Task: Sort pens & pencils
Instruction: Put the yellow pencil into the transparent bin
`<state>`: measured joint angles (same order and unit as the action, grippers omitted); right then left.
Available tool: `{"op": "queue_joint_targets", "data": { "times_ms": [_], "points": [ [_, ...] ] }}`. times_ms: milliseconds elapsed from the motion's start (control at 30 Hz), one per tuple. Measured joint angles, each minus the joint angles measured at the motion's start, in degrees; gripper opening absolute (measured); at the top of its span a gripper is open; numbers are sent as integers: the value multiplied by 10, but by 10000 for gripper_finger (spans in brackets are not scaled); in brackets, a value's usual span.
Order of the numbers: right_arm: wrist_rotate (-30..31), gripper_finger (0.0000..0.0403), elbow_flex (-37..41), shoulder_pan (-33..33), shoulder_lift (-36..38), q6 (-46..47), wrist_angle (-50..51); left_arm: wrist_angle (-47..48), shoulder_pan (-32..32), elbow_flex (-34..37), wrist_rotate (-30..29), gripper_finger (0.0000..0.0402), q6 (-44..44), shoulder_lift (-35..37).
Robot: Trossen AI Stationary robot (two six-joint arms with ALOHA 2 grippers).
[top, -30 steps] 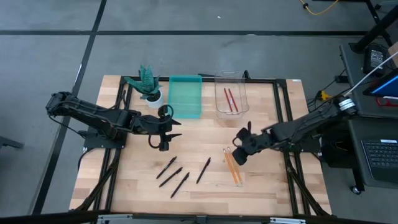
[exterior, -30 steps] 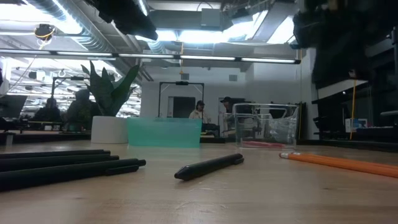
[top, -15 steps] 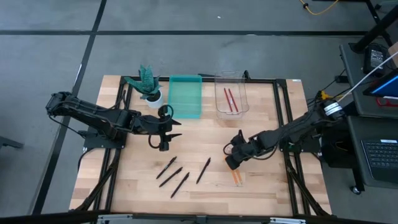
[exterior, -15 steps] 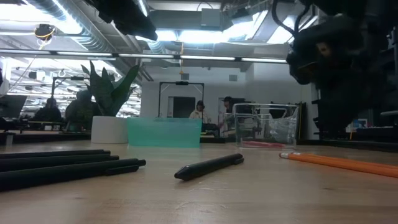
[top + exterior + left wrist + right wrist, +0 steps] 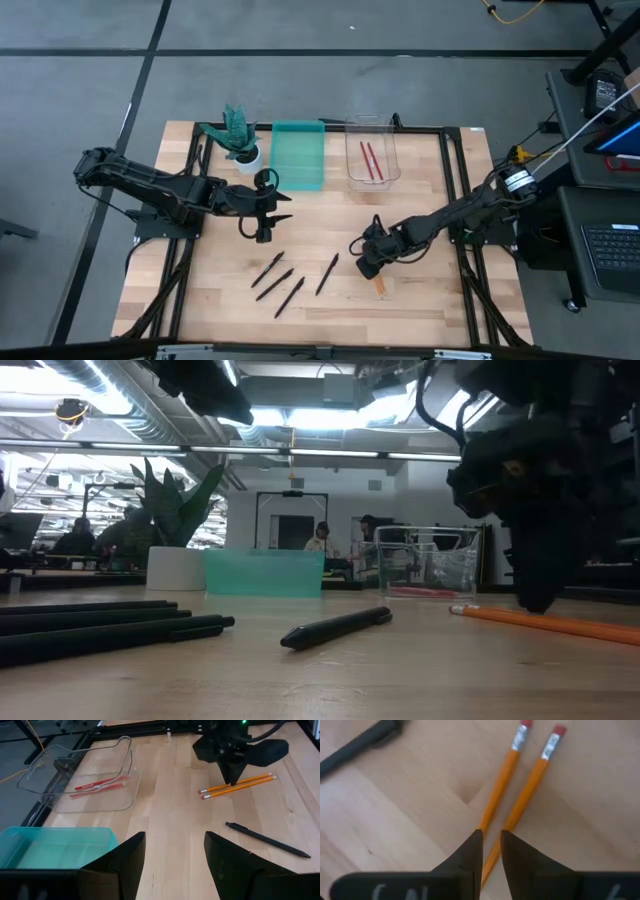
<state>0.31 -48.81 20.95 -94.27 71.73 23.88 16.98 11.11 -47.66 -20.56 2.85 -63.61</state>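
Note:
Two orange pencils (image 5: 520, 805) lie side by side, flat on the wooden table right of centre (image 5: 380, 284). My right gripper (image 5: 491, 834) points steeply down over them, open by a narrow gap, and one pencil shows through that gap. Its fingertips (image 5: 535, 605) reach down to the pencils (image 5: 550, 622). Several black pens (image 5: 327, 273) lie flat near the table's front middle. Two red pencils (image 5: 371, 160) lie in a clear tray (image 5: 352, 180) at the back. My left gripper (image 5: 272, 207) hangs open above the table's left half, holding nothing. My right gripper comes at the orange pencils (image 5: 237, 786) from above, about midway along them, a finger (image 5: 470, 852) on either side of one pencil. Whether the fingers touch it I cannot tell. Both pencils lie flat on the table.
A teal tray (image 5: 298, 155) stands left of the clear tray at the back. A potted plant (image 5: 240, 135) is at the back left. A black frame edges the table. People sit far off in the room behind.
My right gripper has gone down and toward the table's near left, tipping steeper, until its fingertips stand at the orange pencils. The pens and pencils lie where they were.

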Motion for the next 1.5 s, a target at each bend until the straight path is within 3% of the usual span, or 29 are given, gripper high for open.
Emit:
{"op": "queue_joint_targets", "data": {
  "times_ms": [200, 800, 1500],
  "points": [
    [16, 70, -32, -2, 1, 3, 86, 0, 0, 0, 0, 198, 0, 0],
    [18, 70, -36, -2, -48, 31, 56, 1, 0, 0, 0, 198, 0, 0],
    [12, 70, -36, -43, -53, 13, 189, 1, 0, 0, 0, 198, 0, 0]
  ]
}}
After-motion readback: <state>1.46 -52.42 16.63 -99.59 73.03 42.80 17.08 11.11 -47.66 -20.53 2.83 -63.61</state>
